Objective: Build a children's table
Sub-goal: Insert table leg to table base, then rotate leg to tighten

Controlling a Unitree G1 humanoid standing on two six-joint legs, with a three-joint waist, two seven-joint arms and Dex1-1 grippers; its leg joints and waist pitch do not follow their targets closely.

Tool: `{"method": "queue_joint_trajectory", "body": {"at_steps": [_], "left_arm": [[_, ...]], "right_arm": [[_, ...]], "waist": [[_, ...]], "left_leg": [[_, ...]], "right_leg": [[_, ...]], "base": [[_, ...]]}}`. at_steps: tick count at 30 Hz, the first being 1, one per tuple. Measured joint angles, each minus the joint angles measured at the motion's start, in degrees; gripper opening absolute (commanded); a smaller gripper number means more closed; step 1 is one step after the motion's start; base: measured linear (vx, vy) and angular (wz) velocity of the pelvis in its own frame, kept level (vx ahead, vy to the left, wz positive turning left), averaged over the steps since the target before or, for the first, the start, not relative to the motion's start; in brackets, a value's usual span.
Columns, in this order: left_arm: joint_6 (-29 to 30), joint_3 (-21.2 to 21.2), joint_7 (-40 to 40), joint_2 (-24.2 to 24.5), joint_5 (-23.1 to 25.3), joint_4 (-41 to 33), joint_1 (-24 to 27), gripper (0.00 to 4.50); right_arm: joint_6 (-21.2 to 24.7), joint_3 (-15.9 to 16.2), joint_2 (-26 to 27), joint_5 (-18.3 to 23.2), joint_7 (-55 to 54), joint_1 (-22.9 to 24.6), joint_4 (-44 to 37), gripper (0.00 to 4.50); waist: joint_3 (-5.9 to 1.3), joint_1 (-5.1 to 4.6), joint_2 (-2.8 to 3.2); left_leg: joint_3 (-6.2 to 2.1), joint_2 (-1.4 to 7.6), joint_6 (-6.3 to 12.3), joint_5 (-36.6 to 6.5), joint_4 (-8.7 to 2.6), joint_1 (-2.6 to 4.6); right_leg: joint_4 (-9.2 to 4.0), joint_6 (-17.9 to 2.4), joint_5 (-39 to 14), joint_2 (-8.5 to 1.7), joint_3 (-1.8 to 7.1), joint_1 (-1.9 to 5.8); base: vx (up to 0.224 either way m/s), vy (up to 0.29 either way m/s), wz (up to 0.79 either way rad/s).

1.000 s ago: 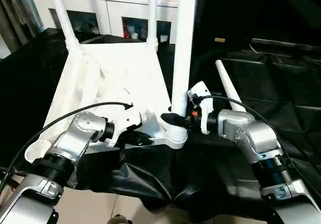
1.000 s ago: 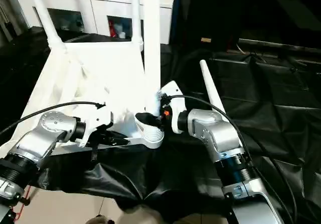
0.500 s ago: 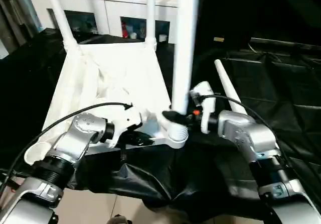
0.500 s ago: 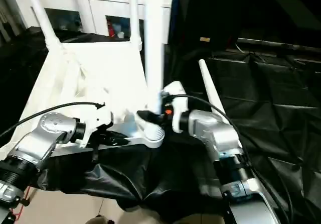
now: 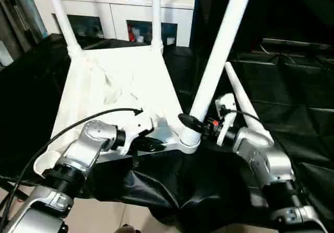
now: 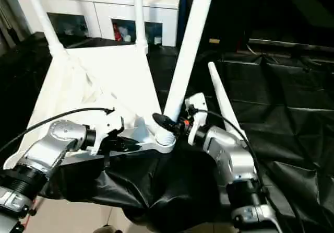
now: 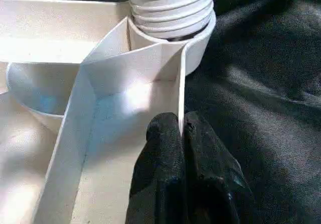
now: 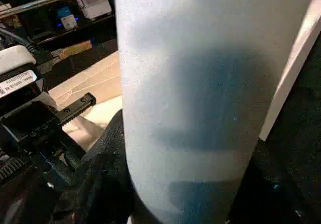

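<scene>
Where it stood upright before, the long white tubular leg (image 5: 219, 50) is now tilted rightward, clasped by the right gripper (image 5: 194, 124); the left gripper (image 7: 181, 133) is pinched on the white ribbed plastic tabletop (image 5: 120, 81).

4 legs (image 5: 219, 50), 1 tabletop (image 5: 122, 81)

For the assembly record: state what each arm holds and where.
The right gripper clasps the tilted leg just above its threaded foot; the left gripper pinches the tabletop by a thin rib near that corner socket.

A robot test room is suggested by crinkled black plastic sheeting (image 5: 292, 92) spread everywhere and a white glass-doored cabinet (image 5: 120, 13) holding oddments
</scene>
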Motion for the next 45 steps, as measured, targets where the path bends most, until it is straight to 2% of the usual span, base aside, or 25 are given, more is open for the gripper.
{"method": "queue_joint_trajectory", "body": {"at_steps": [6,14,17,23,29,40,45], "left_arm": [[-0.89,0.0,0.25,-0.16,0.01,1.14,-0.2,0.0],[-1.37,0.0,0.6,-0.33,0.36,1.53,-0.28,0.0],[-1.59,0.0,0.57,0.21,0.46,1.55,-0.26,0.0],[-1.67,0.06,0.57,0.98,0.76,1.55,-0.25,0.0],[-1.72,0.08,0.42,1.33,0.76,1.33,0.08,0.0],[-3.9,0.16,-3.69,3.37,-0.1,-1.95,2.55,0.0],[-3.67,0.16,-6.83,5.27,-1.37,-3.73,3.6,0.0]], "right_arm": [[-2.82,-0.19,0.82,-0.56,-1.4,3.36,-2.19,1.89],[-4.21,1.43,1.25,-2.86,-4.13,4.75,-4.56,1.89],[-3.75,3.04,0.73,-4.24,-4.17,3.01,-3.81,1.89],[-2.82,7.37,-1.55,-8.1,-0.57,-2.96,0.23,1.89],[-3.99,9.17,-2.8,-9.58,3.99,-5.97,3.81,1.89],[-8.52,9.46,-4.73,-7.7,16.48,-7.16,7.67,1.89],[-10.67,10.91,-5.57,-7.19,22.72,-8.09,8.77,1.89]], "waist": [[-0.09,-0.13,0.14],[-0.12,-0.21,0.12],[-0.15,-0.41,-0.01],[-0.24,-1.75,-0.39],[-0.42,-2.05,-0.74],[-0.52,-1.49,-0.88],[-0.53,-1.25,-0.91]], "left_leg": [[-0.01,-0.01,0.01,0.0,0.0,0.08],[-0.06,-0.01,0.01,-0.01,0.0,0.08],[-0.08,-0.01,0.01,-0.01,-0.01,0.08],[-0.27,-0.01,0.02,-0.01,-0.05,0.06],[-0.33,-0.05,0.04,-0.02,-0.08,0.07],[-0.22,-0.05,0.05,-0.04,-0.36,0.13],[-0.04,-0.01,0.04,-0.04,-0.63,0.11]], "right_leg": [[-0.09,0.02,-0.01,0.0,-0.01,0.12],[-0.21,0.07,-0.04,-0.02,-0.08,0.13],[-0.24,0.07,-0.04,-0.02,-0.12,0.11],[-0.65,0.07,-0.05,-0.03,-0.37,0.14],[-1.27,0.07,-0.05,-0.03,-0.4,0.22],[-0.86,0.01,-0.01,-0.03,-0.29,0.18],[-0.78,-0.29,0.17,-0.02,-0.26,0.16]], "base": [[0.0,0.0,0.0],[0.0,0.0,0.0],[0.0,0.0,0.0],[0.0,0.0,0.0],[0.0,0.0,0.0],[0.0,0.0,0.0],[0.0,0.0,0.0]]}}
